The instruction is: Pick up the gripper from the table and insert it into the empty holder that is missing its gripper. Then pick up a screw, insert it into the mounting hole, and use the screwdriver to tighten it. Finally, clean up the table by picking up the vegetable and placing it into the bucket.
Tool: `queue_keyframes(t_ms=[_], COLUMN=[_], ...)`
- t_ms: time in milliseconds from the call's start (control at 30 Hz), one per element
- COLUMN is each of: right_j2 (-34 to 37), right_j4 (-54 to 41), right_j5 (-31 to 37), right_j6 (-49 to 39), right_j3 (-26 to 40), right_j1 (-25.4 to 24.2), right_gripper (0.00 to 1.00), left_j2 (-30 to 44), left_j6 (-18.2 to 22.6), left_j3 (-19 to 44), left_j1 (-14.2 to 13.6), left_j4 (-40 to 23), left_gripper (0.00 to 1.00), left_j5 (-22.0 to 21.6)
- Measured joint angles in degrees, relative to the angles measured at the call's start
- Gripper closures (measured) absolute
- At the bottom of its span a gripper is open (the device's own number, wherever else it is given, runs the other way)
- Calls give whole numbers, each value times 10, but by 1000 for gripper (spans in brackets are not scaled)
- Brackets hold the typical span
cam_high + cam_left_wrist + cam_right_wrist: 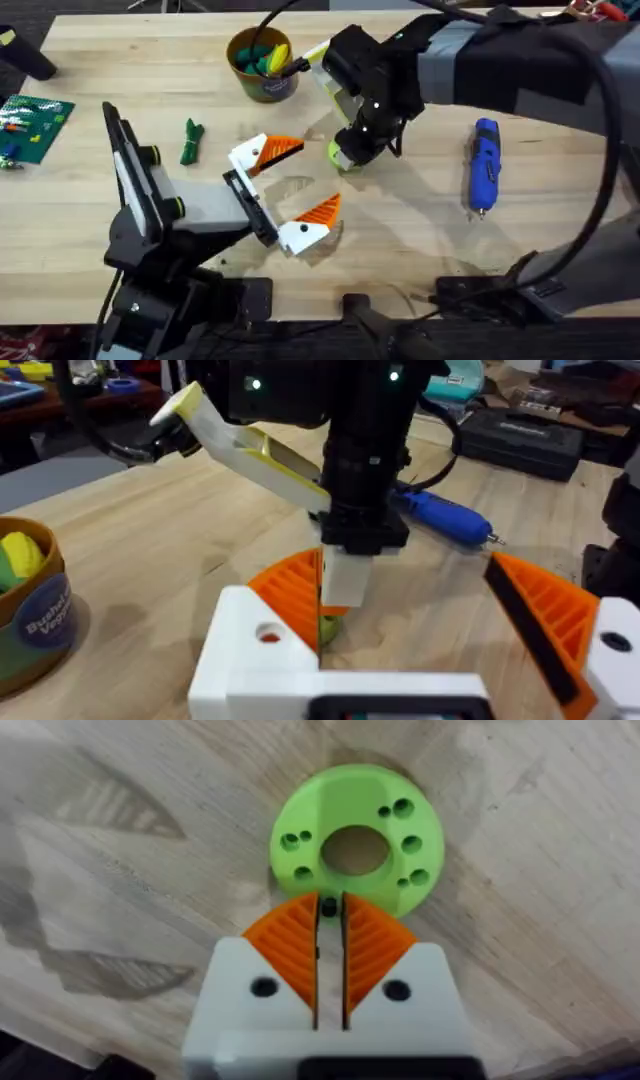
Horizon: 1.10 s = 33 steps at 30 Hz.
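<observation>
Right gripper is clenched over the green disc's rim, perhaps pinching the screw; left gripper gapes mid-table.

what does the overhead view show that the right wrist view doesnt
Overhead alone: the dark green vegetable lying on the table, the yellow bucket with toy pieces inside, the blue screwdriver to the right, and the left pincer spread open. Right wrist alone: the lime-green ring's centre hole and small holes, and the right pincer closed at the ring's rim. Both share the wooden tabletop, the ring and the right pincer over it.
</observation>
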Motion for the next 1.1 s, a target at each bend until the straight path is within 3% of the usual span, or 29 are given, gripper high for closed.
queue_keyframes(t_ms=[133, 700, 1100], right_j2=[5, 6, 7], right_j4=[0, -9, -85], right_j5=[0, 0, 5], right_j6=[-2, -3, -4], right_j3=[2, 10, 105], right_j1=[0, 0, -18], right_gripper=[991, 995, 995], left_j2=[0, 0, 0], left_j6=[0, 0, 0], left_j3=[0, 0, 0], left_j1=[0, 0, 0], left_j4=[0, 0, 0], left_gripper=[9, 9, 9], left_j5=[0, 0, 0])
